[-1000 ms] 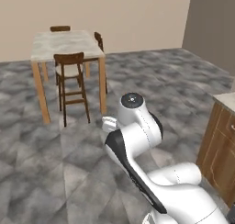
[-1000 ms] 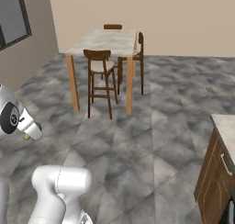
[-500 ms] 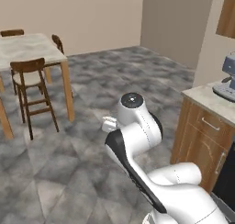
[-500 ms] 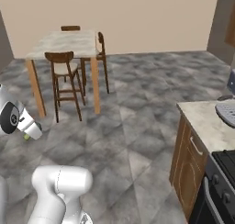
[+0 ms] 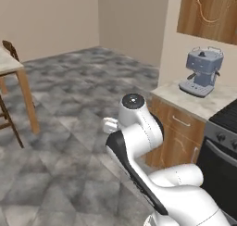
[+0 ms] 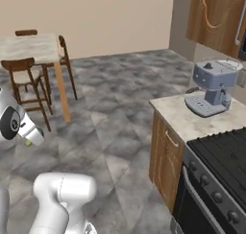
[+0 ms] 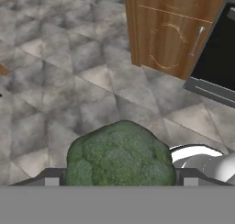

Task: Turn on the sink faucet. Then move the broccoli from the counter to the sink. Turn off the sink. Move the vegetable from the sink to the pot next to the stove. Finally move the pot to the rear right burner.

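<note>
Since the earlier frames both base views have swung right with the base: the dining table (image 6: 33, 48) is now pushed to the left edge, and the counter (image 6: 202, 120), coffee machine (image 6: 211, 87) and stove (image 6: 226, 156) are brought in at right. The broccoli (image 7: 120, 156) is seen low centre in the hand view, gripped between the wide-set fingers of the gripper (image 7: 118, 179), above grey floor tiles (image 7: 69, 81) and a wooden cabinet door (image 7: 170, 32).

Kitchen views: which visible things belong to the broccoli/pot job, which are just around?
Job:
- broccoli, between the gripper fingers
- stove
- counter

Just around:
- coffee machine
- dining table
- chairs
- wall cabinet
</note>
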